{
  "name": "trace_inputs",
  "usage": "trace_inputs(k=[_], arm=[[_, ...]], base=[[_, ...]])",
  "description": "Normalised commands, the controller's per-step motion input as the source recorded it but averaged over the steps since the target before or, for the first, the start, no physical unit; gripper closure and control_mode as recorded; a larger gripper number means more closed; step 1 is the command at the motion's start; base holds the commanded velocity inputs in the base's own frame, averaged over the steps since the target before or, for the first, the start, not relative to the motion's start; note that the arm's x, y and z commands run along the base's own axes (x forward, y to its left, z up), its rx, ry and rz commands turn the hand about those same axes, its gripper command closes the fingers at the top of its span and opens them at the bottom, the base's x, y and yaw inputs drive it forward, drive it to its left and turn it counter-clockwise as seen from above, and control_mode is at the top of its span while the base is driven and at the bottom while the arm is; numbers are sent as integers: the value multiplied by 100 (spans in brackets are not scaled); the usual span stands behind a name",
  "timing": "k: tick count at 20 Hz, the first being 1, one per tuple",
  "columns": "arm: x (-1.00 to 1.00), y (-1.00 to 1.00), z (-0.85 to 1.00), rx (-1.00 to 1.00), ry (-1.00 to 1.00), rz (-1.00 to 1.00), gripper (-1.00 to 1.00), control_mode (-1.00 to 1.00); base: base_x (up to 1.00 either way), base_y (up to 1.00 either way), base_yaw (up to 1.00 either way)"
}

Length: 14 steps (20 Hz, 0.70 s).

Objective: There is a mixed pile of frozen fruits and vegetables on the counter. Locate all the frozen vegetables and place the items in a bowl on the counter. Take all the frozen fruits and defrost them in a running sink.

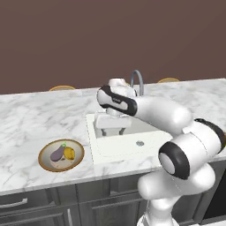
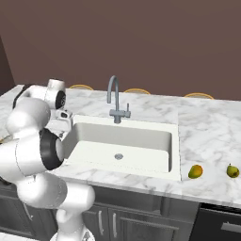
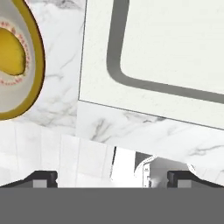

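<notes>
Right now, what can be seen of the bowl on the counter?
The bowl is round and shallow, with a golden-brown rim and a pale inside with a faint red pattern. It sits upright on the marble counter, left of the sink. Inside lie a purple eggplant and a yellow vegetable, side by side. The gripper isn't touching it.

The bowl (image 3: 26, 65) was cut off at the hand view's left edge. The arm hid the sink's (image 1: 132, 143) back and the faucet's (image 1: 137, 79) base.
</notes>
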Motion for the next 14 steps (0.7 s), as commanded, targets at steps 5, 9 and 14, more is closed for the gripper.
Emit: trace_inputs(k=[5, 9, 14], arm=[[-18, -42, 11, 0, -38, 6, -100, -100], [-4, -54, 24, 0, -29, 6, -100, -100], [13, -53, 13, -1, -3, 0, -100, -100]], base=[[0, 0, 0], [0, 0, 0], [0, 0, 0]])
